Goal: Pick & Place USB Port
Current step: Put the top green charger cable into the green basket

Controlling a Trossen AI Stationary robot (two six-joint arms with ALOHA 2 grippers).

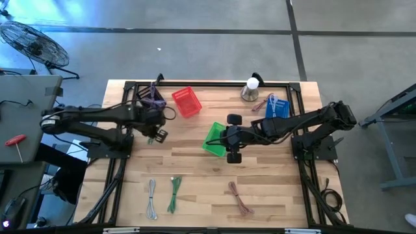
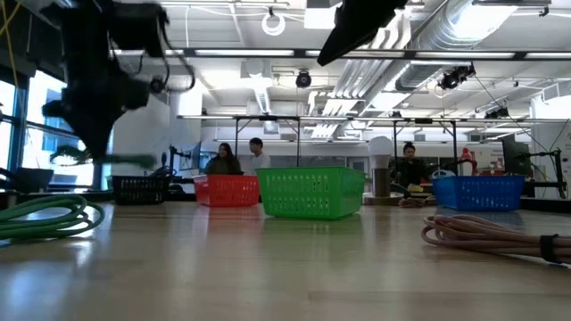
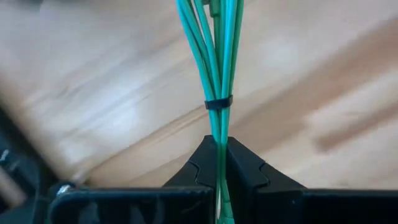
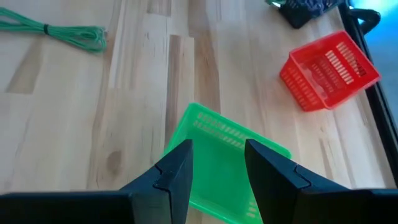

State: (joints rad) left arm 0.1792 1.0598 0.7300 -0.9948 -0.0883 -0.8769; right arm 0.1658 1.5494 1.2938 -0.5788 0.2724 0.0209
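Wooden bench (image 1: pixel 195 175) is looking cluttered: my left gripper (image 3: pixel 217 163) is clamping a green cable bundle (image 3: pixel 217 56) above the bench's left side. Right gripper (image 4: pixel 217 163) is hovering, fingers apart, over the green basket (image 4: pixel 217 162) mid-bench.

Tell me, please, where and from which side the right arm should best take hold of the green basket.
Grip the green basket by one thin side wall, coming straight down from above. It sits upright with its mouth open, and the right gripper hangs just above it, fingers apart, so one could probably slip inside and one outside.
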